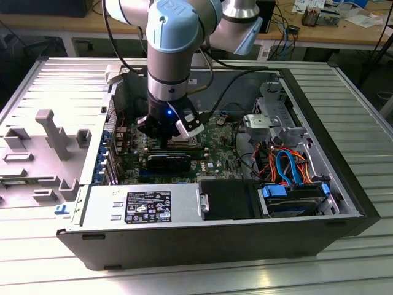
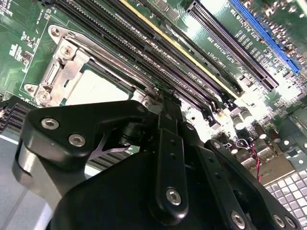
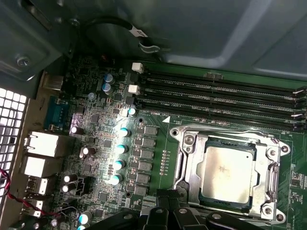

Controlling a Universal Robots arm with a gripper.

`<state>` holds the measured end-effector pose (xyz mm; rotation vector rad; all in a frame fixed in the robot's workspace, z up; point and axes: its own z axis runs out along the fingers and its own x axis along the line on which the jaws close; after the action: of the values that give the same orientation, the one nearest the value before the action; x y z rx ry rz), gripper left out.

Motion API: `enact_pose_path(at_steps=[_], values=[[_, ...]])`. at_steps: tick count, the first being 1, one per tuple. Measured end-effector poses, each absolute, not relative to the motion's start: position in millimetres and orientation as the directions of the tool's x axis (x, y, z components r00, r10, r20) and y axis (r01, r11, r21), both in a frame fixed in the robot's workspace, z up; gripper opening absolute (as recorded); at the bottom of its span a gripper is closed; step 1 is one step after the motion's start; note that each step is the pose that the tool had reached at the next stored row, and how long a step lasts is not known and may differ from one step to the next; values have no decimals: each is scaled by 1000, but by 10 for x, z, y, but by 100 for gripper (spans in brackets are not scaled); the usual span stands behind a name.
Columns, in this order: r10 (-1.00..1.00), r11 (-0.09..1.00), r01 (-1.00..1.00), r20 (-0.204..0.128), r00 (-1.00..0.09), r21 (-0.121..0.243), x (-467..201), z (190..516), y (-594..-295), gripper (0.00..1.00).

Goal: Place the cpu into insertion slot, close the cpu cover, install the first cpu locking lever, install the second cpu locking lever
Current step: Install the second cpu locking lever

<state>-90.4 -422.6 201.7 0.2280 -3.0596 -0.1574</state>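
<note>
I see the cpu point(image 3: 224, 172) already seated in the insertion slot point(image 3: 188, 168), with the cpu cover point(image 3: 273, 165) down around it. My gripper point(image 2: 165, 103) hovers just beside the socket, fingers pinched together, empty. I judge the levers are both down.

open room above the cpu point(image 3: 224, 173), memory slots point(image 3: 220, 98) close beside, case wall point(image 3: 201, 28) beyond
</note>
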Motion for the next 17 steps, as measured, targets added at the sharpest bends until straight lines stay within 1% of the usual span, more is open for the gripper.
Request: enact_pose_path(at_steps=[2,5,8,13,17], values=[[-151,984,-144,62,-987,105,-903,2011,-4225,11],[-150,985,-144,63,-987,93,-904,2011,-4226,11],[-150,985,-144,63,-987,91,-903,2023,-4225,11],[-150,985,-144,64,-987,91,-904,2218,-4225,11],[-150,985,-144,64,-987,91,-904,2237,-4226,11]])
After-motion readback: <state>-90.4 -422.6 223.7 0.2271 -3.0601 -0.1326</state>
